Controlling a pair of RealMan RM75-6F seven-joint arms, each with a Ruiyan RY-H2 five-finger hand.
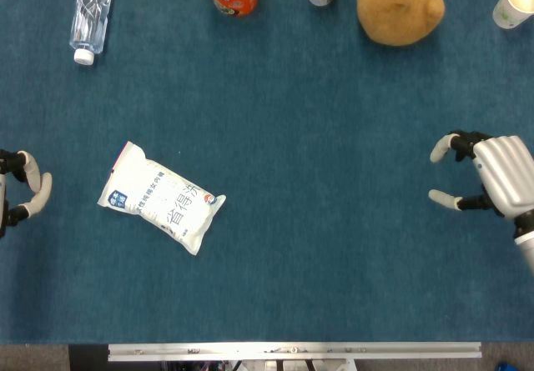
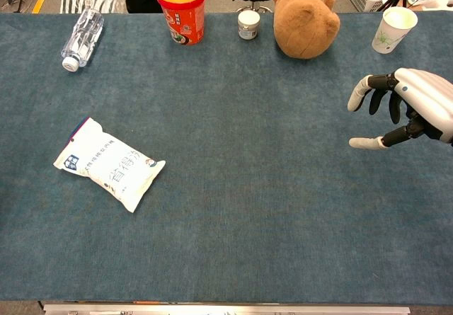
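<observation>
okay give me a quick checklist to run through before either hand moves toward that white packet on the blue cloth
1. Left hand holds nothing: ok as far as seen; only its fingertips show at the head view's edge, none in the chest view.
2. Right hand empty, fingers apart: ok.
3. White packet lies flat and apart from both hands: ok.
4. Bare cloth between packet and each hand: ok.
5. Far-edge things, namely water bottle, red cup, small jar, plush bear and paper cup, stand well away from the packet: ok.
6. Packet sealed or not: cannot tell.
</observation>
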